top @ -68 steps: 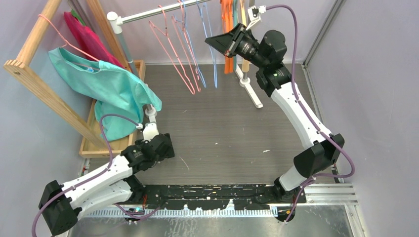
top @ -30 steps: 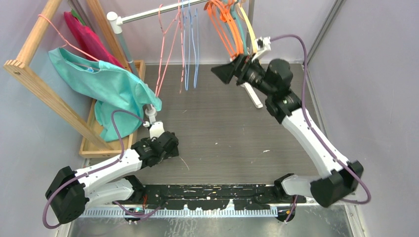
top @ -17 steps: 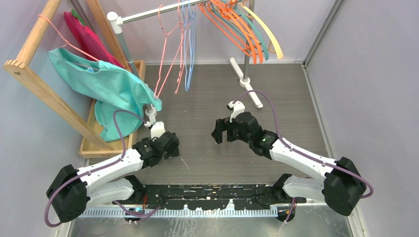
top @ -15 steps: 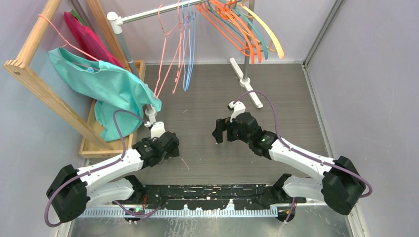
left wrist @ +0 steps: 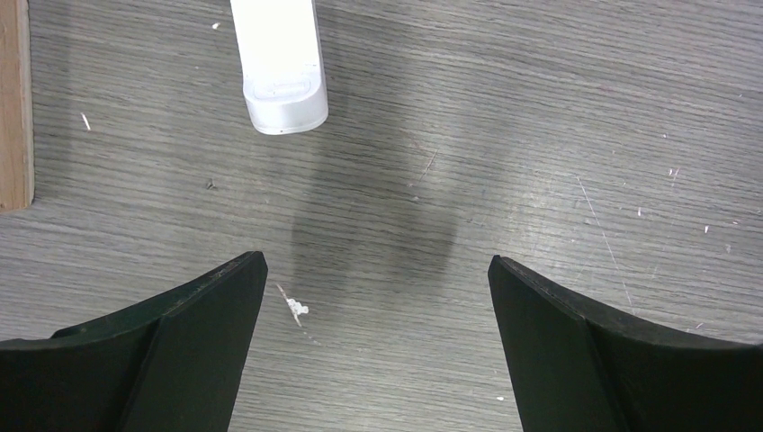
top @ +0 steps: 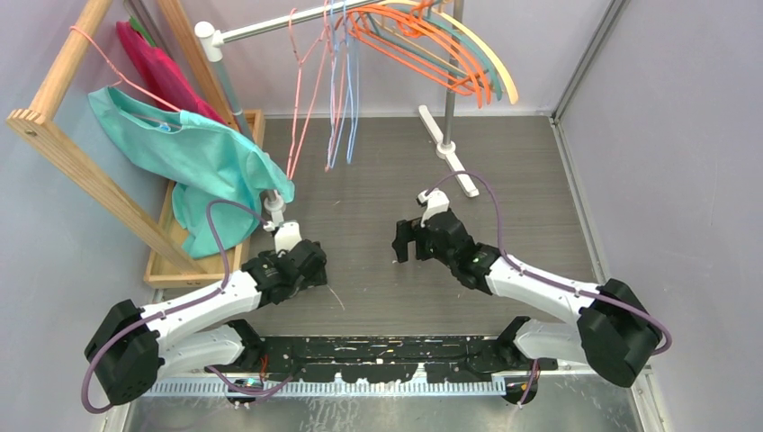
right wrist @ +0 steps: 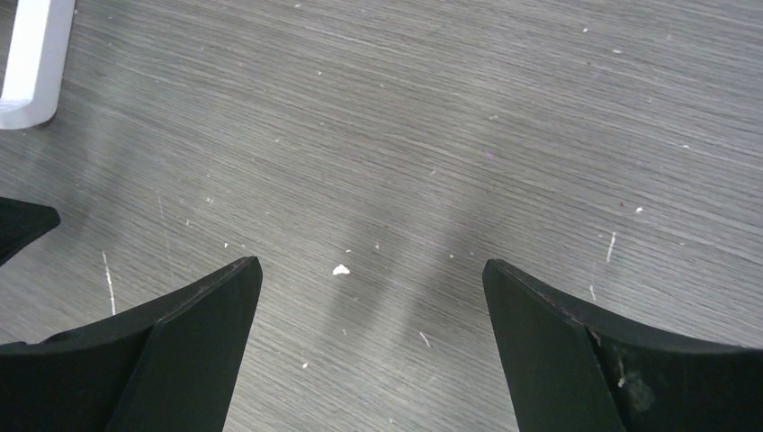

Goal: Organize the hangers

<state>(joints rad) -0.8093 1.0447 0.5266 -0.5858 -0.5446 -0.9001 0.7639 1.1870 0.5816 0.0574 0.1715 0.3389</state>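
Observation:
The hangers all hang on the silver rail [top: 270, 26] at the back. Thin pink wire hangers [top: 304, 94] and light-blue wire hangers [top: 345, 99] dangle at its middle. Orange plastic hangers [top: 416, 56], a teal hanger [top: 475, 56] and a cream hanger [top: 498, 63] fan out to the right. My left gripper [top: 310, 263] [left wrist: 376, 270] rests low over the floor near the rack's left foot, open and empty. Near the floor's middle my right gripper [top: 407, 243] [right wrist: 371, 270] is also open and empty. Both are well short of the hangers.
A wooden frame [top: 67, 148] at the left carries a pink wire hanger with a teal shirt [top: 193, 157] and a red cloth [top: 162, 72]. The rack's white feet [top: 448, 162] [left wrist: 279, 63] lie on the grey floor. Grey walls close the sides.
My right arm came down from the rail to the floor's middle, empty. The plastic hangers have swung out to the right and the wire ones sway. The left arm stays put.

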